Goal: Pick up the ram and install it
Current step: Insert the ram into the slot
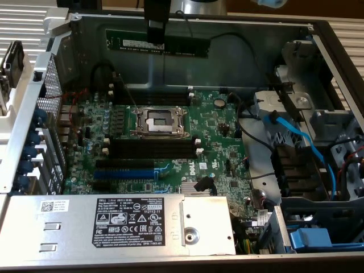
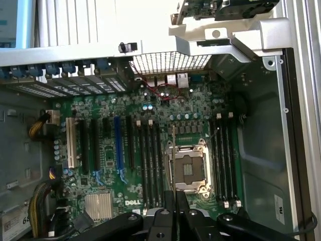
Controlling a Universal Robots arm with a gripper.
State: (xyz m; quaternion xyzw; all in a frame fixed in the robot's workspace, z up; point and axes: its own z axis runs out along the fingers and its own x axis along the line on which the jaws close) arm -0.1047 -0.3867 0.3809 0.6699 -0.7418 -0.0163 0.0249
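The ram (image 1: 182,46) is a long dark green stick with a white label. It hangs level above the far side of the open computer case, with my gripper (image 1: 156,40) shut on its middle from above. In the wrist view the black fingers (image 2: 168,213) pinch the ram (image 2: 174,150), which shows as a thin edge-on line over the motherboard. Below lie the black memory slots (image 1: 151,149) with white end clips, in front of the CPU socket (image 1: 159,120). More black slots (image 1: 153,98) run behind the socket. The ram is well above the board and touches no slot.
A blue expansion slot (image 1: 125,173) lies nearer the front. The silver power supply (image 1: 136,224) covers the front of the case. Blue cables (image 1: 296,136) and drive brackets fill the exterior view's right. Metal case walls (image 1: 170,68) surround the board.
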